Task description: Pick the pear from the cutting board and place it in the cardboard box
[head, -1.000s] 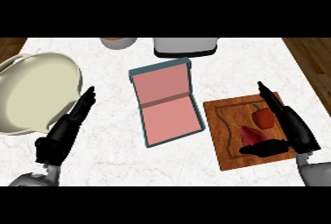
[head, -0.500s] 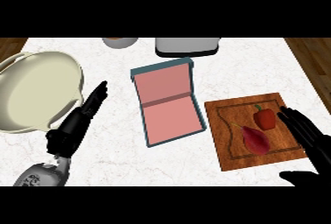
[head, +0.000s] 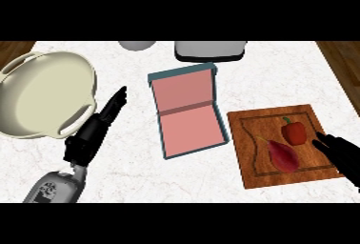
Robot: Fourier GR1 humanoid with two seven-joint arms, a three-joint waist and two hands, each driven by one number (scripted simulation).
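1. The pear lies on the cutting board, just below a red pepper.
2. The right hand, fingers loosely extended and holding nothing, is over the board's right edge, near the pear.
3. The left hand, fingers straight, shows above the table between a cream pot and the open cardboard box.

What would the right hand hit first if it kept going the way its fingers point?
Probably the red pepper on the cutting board, not the pear, though how high the right hand hovers is unclear.
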